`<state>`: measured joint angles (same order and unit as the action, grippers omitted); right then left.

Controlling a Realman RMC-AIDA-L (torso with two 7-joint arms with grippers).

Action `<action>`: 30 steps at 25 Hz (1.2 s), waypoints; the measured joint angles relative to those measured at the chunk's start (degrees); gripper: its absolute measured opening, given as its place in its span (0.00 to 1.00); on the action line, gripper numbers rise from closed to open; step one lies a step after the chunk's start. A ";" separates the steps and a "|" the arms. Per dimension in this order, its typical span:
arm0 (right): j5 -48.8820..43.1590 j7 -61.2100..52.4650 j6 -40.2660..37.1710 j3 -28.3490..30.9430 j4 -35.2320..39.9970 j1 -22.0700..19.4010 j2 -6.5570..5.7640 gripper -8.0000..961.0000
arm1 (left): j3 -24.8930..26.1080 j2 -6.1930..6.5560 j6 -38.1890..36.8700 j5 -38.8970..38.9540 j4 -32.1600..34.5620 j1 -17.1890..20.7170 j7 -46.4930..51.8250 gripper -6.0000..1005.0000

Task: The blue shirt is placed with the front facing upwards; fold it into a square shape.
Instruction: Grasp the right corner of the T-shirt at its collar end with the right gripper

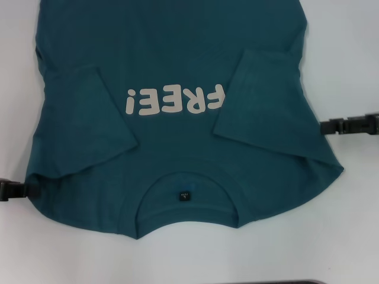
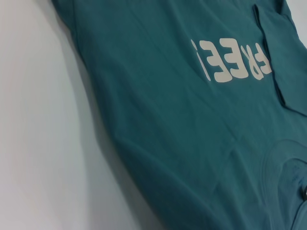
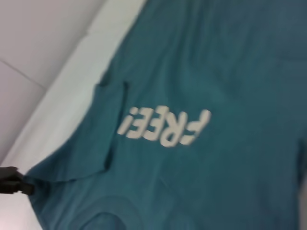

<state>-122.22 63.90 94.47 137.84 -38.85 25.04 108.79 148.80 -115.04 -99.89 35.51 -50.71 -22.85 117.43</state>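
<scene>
Both sleeves folded inward, the blue shirt point(image 1: 177, 136) is flanked by the left pincer point(image 1: 15, 190) and right pincer point(image 1: 349, 126); the left is closed, the right's finger state cannot be told. Shoulder corners should be gripped evenly.

One blue shirt point(image 1: 177, 71), two pincers point(image 1: 323, 127)

Bright, even overhead light washes the white tabletop point(image 1: 355, 71) almost to glare in the head view, where the blue shirt point(image 1: 177, 59) throws only thin, soft shadows along its hem and sleeve folds. The left wrist view shows a broad grey shadow beside the cloth. The right wrist view is blurred throughout.
</scene>
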 joint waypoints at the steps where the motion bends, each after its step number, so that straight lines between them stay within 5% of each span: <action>1: -1.24 -0.52 0.05 0.73 -0.01 -0.09 0.00 0.60 | 0.00 0.00 -0.02 0.02 0.00 0.00 0.02 0.03; 30: -7.83 -3.32 -2.17 5.42 0.68 -3.13 0.94 0.59 | -0.11 -0.26 0.56 -0.08 0.24 0.00 -0.02 0.03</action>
<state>-130.05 60.58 92.30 143.26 -38.17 21.92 109.73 148.69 -115.30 -99.33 35.43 -50.48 -22.85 117.41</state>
